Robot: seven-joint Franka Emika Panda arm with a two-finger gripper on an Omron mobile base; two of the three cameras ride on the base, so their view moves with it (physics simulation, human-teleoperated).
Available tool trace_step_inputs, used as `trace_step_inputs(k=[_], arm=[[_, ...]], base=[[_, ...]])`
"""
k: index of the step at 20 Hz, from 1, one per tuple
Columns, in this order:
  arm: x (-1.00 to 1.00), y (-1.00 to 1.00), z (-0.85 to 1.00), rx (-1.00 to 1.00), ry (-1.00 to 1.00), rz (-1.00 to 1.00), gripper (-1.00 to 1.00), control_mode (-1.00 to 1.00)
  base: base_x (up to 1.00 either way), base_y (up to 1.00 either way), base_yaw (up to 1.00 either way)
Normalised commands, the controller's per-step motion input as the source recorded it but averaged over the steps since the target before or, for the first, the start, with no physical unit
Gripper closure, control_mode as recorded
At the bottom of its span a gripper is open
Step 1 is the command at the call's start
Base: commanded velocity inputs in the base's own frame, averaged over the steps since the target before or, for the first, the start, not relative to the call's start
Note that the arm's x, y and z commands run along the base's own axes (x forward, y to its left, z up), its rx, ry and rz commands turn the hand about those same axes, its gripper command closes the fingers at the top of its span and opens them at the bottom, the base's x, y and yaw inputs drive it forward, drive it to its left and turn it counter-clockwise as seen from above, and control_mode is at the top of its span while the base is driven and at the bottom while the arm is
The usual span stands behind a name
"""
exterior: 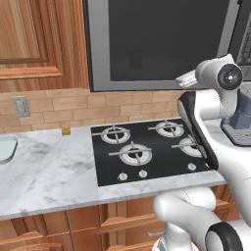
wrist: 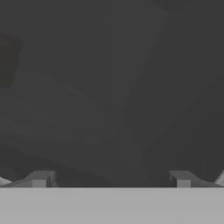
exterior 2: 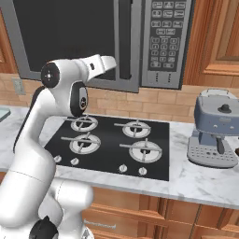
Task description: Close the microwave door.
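The microwave door [exterior: 162, 39] [exterior 2: 70, 32] is a wide grey-framed slab with a black window, hanging above the stove. Its vertical bar handle [exterior 2: 124, 37] stands next to the keypad panel of the microwave [exterior 2: 165, 42] [exterior: 243, 44]. The door lies close to flush with that panel; I cannot tell whether a gap is left. My gripper [exterior 2: 113, 61] [exterior: 180, 78] is at the door's lower part, left of the handle. In the hand view the dark glass [wrist: 109, 87] is right ahead. My gripper [wrist: 111, 181] is open, its fingertips [wrist: 41, 179] wide apart, nothing between them.
A black stovetop [exterior: 142, 147] [exterior 2: 112, 140] lies below on the marble counter [exterior: 49, 171]. A grey coffee machine [exterior 2: 214, 130] stands to its right. Brown wooden cabinets [exterior: 29, 39] flank the microwave. A wall outlet [exterior: 19, 105] is on the brick backsplash.
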Motion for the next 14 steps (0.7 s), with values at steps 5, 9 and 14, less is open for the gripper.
trace_step_inputs(k=[5,9,14], arm=[[0.74,-0.23,0.00,0.08,0.00,0.07,-1.00,-1.00],[0.71,-0.16,0.00,0.06,0.00,0.05,-1.00,-1.00],[0.36,-0.05,0.00,0.02,0.00,0.02,-1.00,-1.00]], base=[[0.00,0.00,0.00],[0.00,0.00,0.00],[0.00,0.00,0.00]])
